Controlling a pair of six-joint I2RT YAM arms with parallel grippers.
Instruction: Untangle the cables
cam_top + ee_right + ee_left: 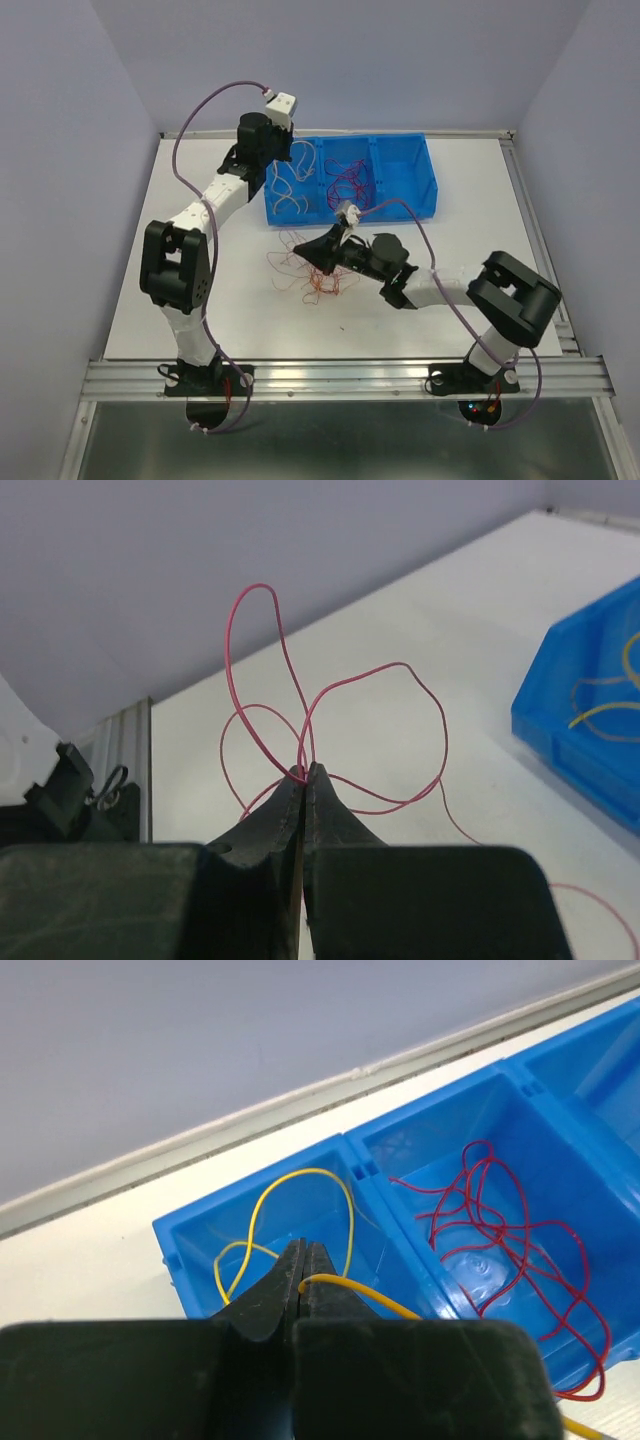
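Two grippers, both closed on wire. Left gripper (305, 1260): fingertips pinched together on a yellow wire (300, 1171), above the end compartment of the blue bin (408, 142). Right gripper (304, 775): jaws shut where a pink wire (400, 666) crosses itself, several loops fanning above the tips. Cables: hair-thin, springy, curled. A loose tangle (312, 278) of pink and red lies on the table (200, 300) just in front of the bin; dark red wires (500, 1222) lie in the middle compartment. Handling advice: lift the pink strand slowly and straight up, watch for neighbours dragging along, pause if loops snag; release the yellow only once it hangs inside its compartment
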